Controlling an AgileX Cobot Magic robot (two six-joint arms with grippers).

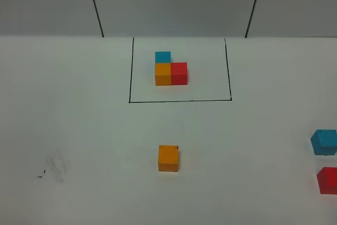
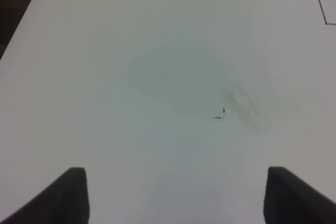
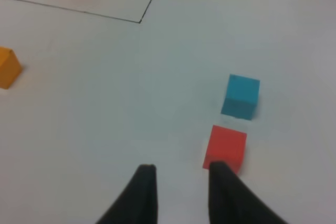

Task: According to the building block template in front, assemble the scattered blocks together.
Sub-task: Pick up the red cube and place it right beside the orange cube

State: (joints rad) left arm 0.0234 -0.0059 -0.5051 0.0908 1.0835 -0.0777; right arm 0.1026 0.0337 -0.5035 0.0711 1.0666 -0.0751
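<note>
Exterior high view: template (image 1: 171, 72) of three cubes sits inside the black outline (image 1: 227, 72), with blue behind orange and red beside orange.
Loose orange block (image 1: 168, 158): mid-table, well apart from the other loose blocks.
Loose blue block (image 1: 324, 142), loose red block (image 1: 328, 179): near each other at the right edge.
Left gripper (image 2: 177, 174): fingers wide apart, empty, over bare table.
Right gripper (image 3: 182, 169): fingers slightly parted, empty, with the loose red block nearest its tips.
Handling: likely light, rigid, smooth-faced, not fragile.
Hold: two opposite flat side faces, square-on, to avoid twisting.

Wide-spread tool (image 2: 177, 177) above smudged table (image 2: 94, 51)
</note>
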